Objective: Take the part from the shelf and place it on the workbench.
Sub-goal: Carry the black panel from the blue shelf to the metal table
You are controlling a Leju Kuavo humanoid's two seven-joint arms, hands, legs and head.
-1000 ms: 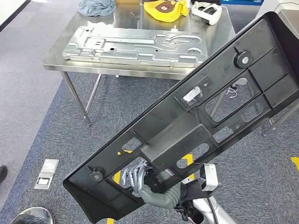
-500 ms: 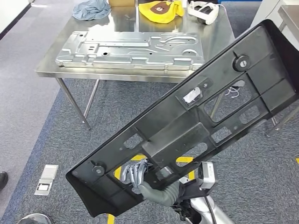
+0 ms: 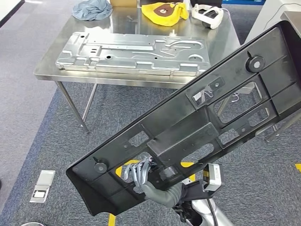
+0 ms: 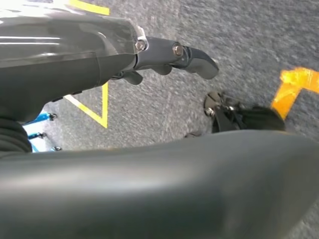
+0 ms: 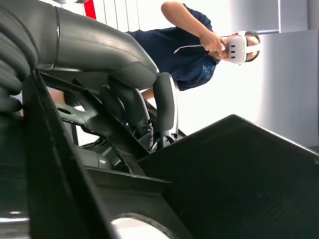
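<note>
1. head view: the right hand [image 3: 140,173] grips the long black part [image 3: 191,127] from beneath, fingers curled through an opening. since 1 second ago the steel counter [image 3: 220,40] has drawn nearer, so delivery is close. a metal panel [image 3: 131,52] lies on the counter beyond the part; grey carpet lies under it.
2. left wrist view: the left hand [image 4: 165,55] hangs over carpet, fingers apart, holding nothing.
3. right wrist view: dark fingers [image 5: 165,107] hook the part's rib; a person [image 5: 188,42] stands beyond the part.

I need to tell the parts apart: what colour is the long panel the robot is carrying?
Black, seen best in the head view: the panel.
</note>
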